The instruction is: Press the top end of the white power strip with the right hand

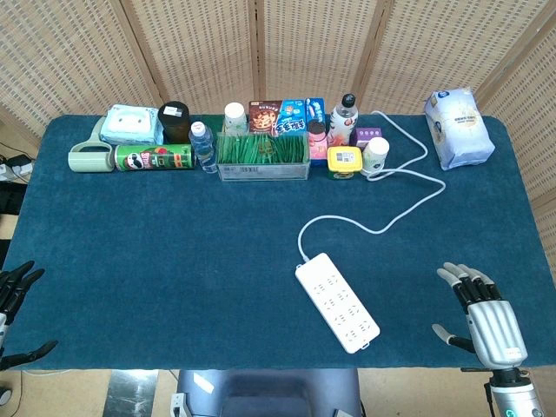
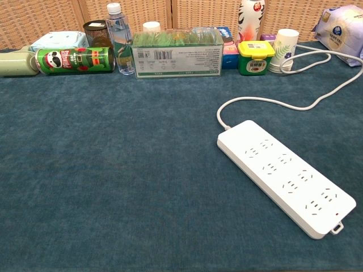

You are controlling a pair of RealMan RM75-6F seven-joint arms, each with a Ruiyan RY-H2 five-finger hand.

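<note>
The white power strip (image 1: pixel 337 301) lies flat on the blue table cloth, angled, with its cable end toward the far side; the chest view shows the power strip (image 2: pixel 285 174) at right. Its white cable (image 1: pixel 382 228) loops back toward the far right. My right hand (image 1: pixel 482 315) hovers over the table's near right corner, fingers spread, holding nothing, well to the right of the strip. My left hand (image 1: pixel 16 300) shows at the left edge, off the table, fingers apart and empty. Neither hand shows in the chest view.
A row of items lines the far edge: a tissue pack (image 1: pixel 130 124), a green can lying down (image 1: pixel 154 157), a water bottle (image 1: pixel 203 146), a clear box of green sticks (image 1: pixel 262 154), a yellow jar (image 1: pixel 345 161), a paper cup (image 1: pixel 375 155). A white bag (image 1: pixel 457 127) sits far right.
</note>
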